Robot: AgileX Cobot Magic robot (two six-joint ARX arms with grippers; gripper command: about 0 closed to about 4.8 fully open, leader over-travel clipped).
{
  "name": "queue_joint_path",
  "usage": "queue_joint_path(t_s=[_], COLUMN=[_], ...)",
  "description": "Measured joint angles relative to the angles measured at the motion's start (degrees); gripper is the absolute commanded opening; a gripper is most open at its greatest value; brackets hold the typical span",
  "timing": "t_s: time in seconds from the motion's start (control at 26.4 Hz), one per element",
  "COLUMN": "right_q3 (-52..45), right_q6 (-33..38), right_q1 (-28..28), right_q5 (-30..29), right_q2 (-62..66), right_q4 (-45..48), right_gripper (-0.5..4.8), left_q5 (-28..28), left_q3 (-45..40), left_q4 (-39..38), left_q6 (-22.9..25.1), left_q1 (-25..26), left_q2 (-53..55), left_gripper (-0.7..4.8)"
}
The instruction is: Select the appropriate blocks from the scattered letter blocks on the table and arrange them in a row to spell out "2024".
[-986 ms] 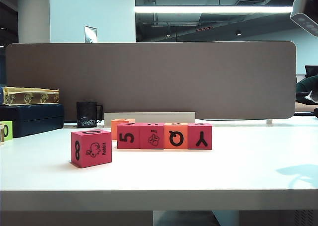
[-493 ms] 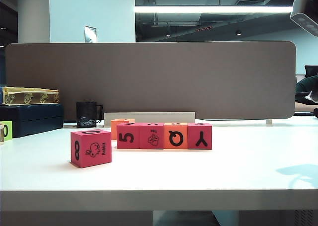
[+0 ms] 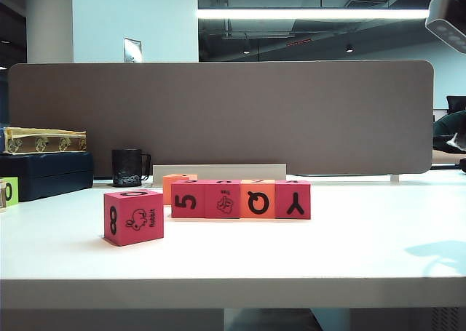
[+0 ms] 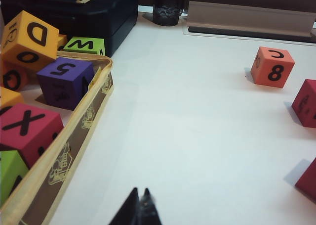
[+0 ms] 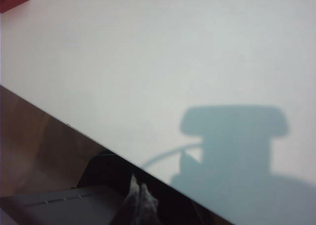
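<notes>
Now the row of four blocks (image 3: 240,198) stands touching on the surface (image 3: 291,251); we should keep the closed, empty left end effector (image 4: 140,205) and right end effector (image 5: 139,198) clear of it.

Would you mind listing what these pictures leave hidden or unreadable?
- Orange block, exterior view: mostly hidden behind the 5 block; its faces are unreadable there.
- Row, exterior view: top faces seen edge-on, unreadable.
- Two pink blocks, left wrist view: cut off by the frame edge.
- Left pincer and right pincer: absent from the exterior view; only closed tips show in the wrist views.
</notes>
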Motion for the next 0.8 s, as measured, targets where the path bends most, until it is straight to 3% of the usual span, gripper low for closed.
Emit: queue_joint_path(t_s=[0.42, 0.61, 0.8], right_q3=[0.0, 0.0, -1.6], right_q6=[-0.3, -2.3, -2.8], right_q1=[0.0, 0.0, -1.9], right_q5=[0.1, 3.0, 8.7], right_q2=[0.0, 0.0, -6.8], right_q4=[0.0, 0.1, 11.1], right_gripper=[-0.04, -0.04, -0.04], left_q5=[0.0, 0.0, 0.0], left_q3=[0.0, 0.0, 0.0], left_q4=[0.0, 0.0, 0.0], left_q6=[0.0, 0.0, 0.0], left_q1=[0.0, 0.0, 0.0], left_q2=[0.0, 0.0, 0.0], left_gripper=[-0.05, -0.05, -0.06])
